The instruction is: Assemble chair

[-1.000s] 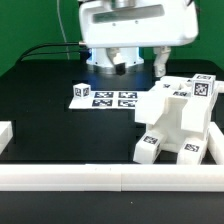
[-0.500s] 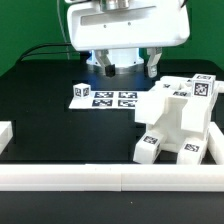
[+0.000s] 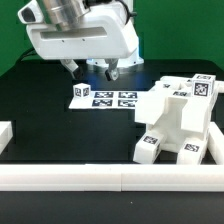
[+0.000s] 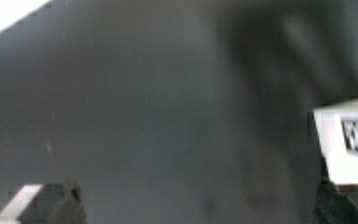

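Observation:
The chair (image 3: pixel 176 120), a boxy white assembly with black-and-white tags, stands at the exterior view's right, against the front rail. My gripper (image 3: pixel 92 71) hangs tilted above the black table, over the marker board's far edge and well apart from the chair on the exterior view's left. Its jaws stand wide open with nothing between them. In the blurred wrist view the gripper (image 4: pixel 197 204) shows only two dark fingertips (image 4: pixel 53 202) over bare dark table. A white tagged edge (image 4: pixel 352 136) sits at that picture's side; I cannot tell which thing it is.
The marker board (image 3: pixel 103 98) lies flat in the middle of the table. A long white border rail (image 3: pixel 80 178) runs along the front, with short ends at the left (image 3: pixel 5 133) and right (image 3: pixel 216 140).
The hand has swung toward the exterior view's left and tilted over. The jaws stay open. The chair and marker board have not moved.

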Available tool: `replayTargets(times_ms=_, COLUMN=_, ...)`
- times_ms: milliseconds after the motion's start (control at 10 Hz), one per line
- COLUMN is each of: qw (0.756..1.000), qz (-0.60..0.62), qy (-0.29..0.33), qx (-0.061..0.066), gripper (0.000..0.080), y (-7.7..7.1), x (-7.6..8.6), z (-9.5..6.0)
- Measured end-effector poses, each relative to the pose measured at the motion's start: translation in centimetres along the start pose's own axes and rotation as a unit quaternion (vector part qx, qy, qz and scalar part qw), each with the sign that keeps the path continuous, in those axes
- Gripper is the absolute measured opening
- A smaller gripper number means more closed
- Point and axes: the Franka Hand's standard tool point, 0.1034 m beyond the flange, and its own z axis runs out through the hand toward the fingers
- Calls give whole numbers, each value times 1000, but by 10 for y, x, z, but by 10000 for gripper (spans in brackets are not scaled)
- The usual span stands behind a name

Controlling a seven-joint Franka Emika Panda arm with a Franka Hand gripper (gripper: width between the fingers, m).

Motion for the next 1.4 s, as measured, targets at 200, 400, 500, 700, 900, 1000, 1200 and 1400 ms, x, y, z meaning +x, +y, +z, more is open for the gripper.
replayTargets(times_ms=200, qw=997, qz=11, qy=-82, qx=-1, gripper=649, y=5, x=-2, z=1)
replayTargets(times_ms=400, qw=990, qz=16, qy=-139, qx=-3, gripper=649, y=13, x=-4, z=5)
replayTargets(times_ms=500, qw=984, qz=23, qy=-177, qx=-2, gripper=649, y=27, x=-13, z=11)
replayTargets(times_ms=700, qw=969, qz=25, qy=-246, qx=8, gripper=649, y=54, x=-30, z=25)
replayTargets(times_ms=900, qw=958, qz=33, qy=-285, qx=6, gripper=649, y=58, x=-34, z=31)
replayTargets(times_ms=1000, qw=958, qz=35, qy=-285, qx=5, gripper=649, y=59, x=-32, z=32)
replayTargets(times_ms=1200, qw=958, qz=37, qy=-285, qx=5, gripper=649, y=61, x=-32, z=33)
replayTargets(times_ms=1400, qw=953, qz=48, qy=-298, qx=14, gripper=649, y=84, x=-38, z=43)
